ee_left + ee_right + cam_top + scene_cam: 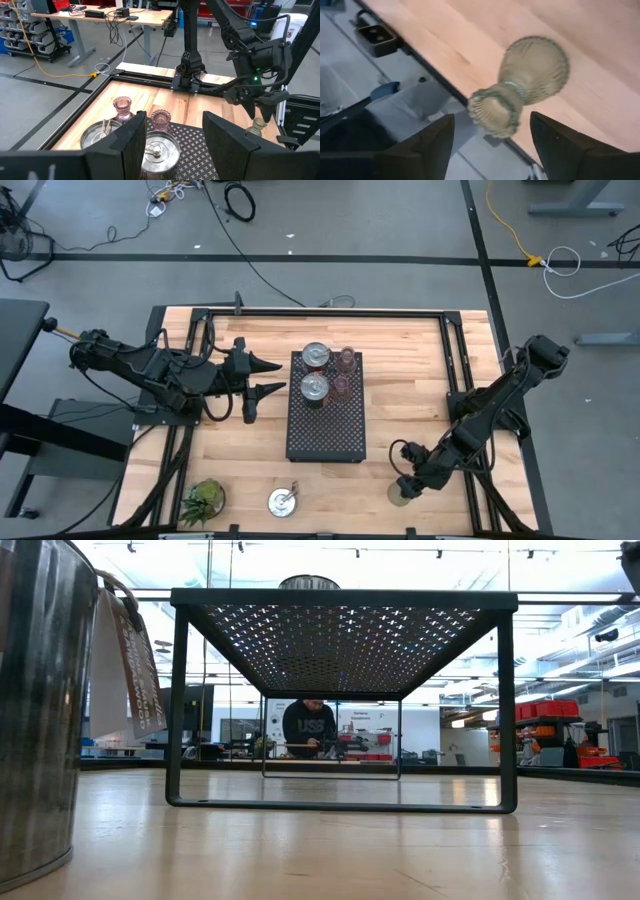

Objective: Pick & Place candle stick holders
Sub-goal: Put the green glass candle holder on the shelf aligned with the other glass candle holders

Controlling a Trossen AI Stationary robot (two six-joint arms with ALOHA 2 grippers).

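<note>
The right wrist view shows the right pincer (492, 145) spread wide above the ribbed olive-green glass holder (520, 85) on the wooden bench (600, 45), while the left pincer (262, 377) gapes beside the tray.

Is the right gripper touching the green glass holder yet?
Apart. The right wrist view shows the green holder between the open right gripper fingers, with a gap on both sides.
</note>
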